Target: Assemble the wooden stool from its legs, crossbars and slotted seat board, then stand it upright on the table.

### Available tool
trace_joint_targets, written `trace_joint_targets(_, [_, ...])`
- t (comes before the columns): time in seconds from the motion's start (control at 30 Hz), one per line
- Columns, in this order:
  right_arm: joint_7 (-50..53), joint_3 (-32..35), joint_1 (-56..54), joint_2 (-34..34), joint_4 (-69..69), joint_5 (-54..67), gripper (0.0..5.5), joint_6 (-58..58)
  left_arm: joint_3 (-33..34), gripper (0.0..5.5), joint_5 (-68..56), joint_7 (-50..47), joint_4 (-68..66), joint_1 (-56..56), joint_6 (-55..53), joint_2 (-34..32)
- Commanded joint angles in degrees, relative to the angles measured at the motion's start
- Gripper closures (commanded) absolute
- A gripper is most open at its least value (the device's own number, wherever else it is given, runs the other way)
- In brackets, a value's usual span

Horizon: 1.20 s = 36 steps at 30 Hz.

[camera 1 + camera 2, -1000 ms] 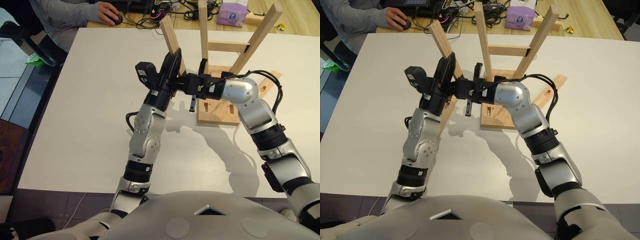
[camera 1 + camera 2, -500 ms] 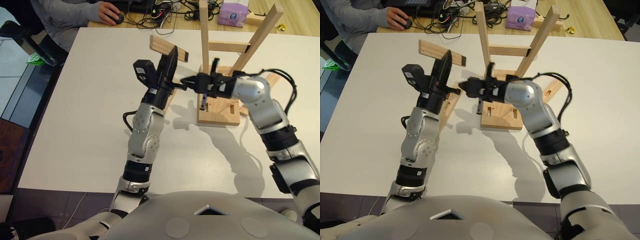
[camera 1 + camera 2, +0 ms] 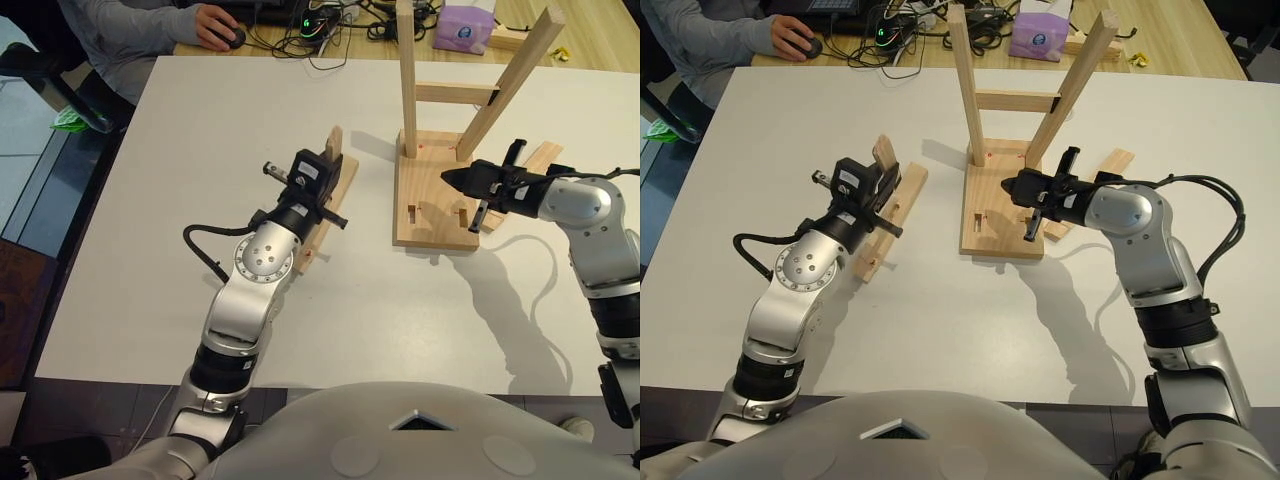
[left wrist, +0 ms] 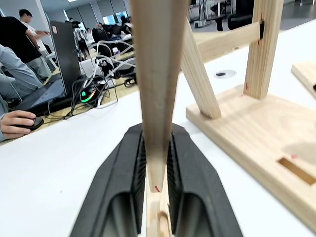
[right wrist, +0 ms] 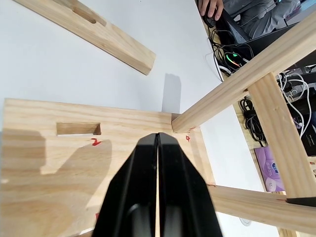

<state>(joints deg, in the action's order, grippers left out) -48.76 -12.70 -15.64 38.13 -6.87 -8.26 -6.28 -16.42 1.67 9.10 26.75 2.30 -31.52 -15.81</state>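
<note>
Your left gripper (image 4: pixel 157 143) is clamped on a wooden crossbar (image 4: pixel 157 59), left of the seat board (image 3: pixel 430 228) and apart from it. The crossbar sits edge-on between the two fingers, directly above a second, slotted piece (image 5: pixel 98 33) that lies flat on the table (image 3: pixel 180 150). You cannot tell whether the two pieces touch.

Your right gripper (image 5: pixel 158 138) has its fingers pressed together with nothing between them. It hovers over the seat board, tips pointing toward the board's left side.

The seat board lies flat. Two legs (image 3: pixel 405 70) (image 3: pixel 512 78) stand in its far edge — the left one nearly straight up, the right one leaning away to the right. A crossbar (image 3: pixel 455 93) joins them partway up. Two slots (image 3: pixel 412 211) (image 3: pixel 462 213) in the board's near half are open. One more loose wooden piece (image 3: pixel 542 156) lies on the table beside the board's right edge, partly behind your right gripper.
</note>
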Motion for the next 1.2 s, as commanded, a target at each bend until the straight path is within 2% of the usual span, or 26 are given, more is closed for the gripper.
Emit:
trace_joint_targets(0.03, [0.79, -0.03, 0.73, -0.17, -0.68, -0.05, 5.5, 0.11, -0.04, 5.09, 0.56, 1.31, 0.97, -0.74, -4.51, -0.67])
trace_joint_targets(0.7, [1.42, -0.6, 1.44, -0.58, -1.83, -0.29, 5.5, -0.04, 5.81, 5.09, -4.04, 1.56, -9.67, -1.46, -5.6, 7.39])
trace_joint_targets(1.0, [2.46, -1.0, 1.44, -1.51, -1.85, -0.59, 5.5, -0.15, 3.74, 5.09, -0.34, 3.35, -20.74, -4.7, -0.28, 3.04])
trace_joint_targets(1.2, [2.84, -1.53, 2.02, -2.1, -2.35, -0.55, 5.5, -0.36, 4.29, 5.09, -0.76, 3.71, -22.05, -4.03, 1.36, 3.02])
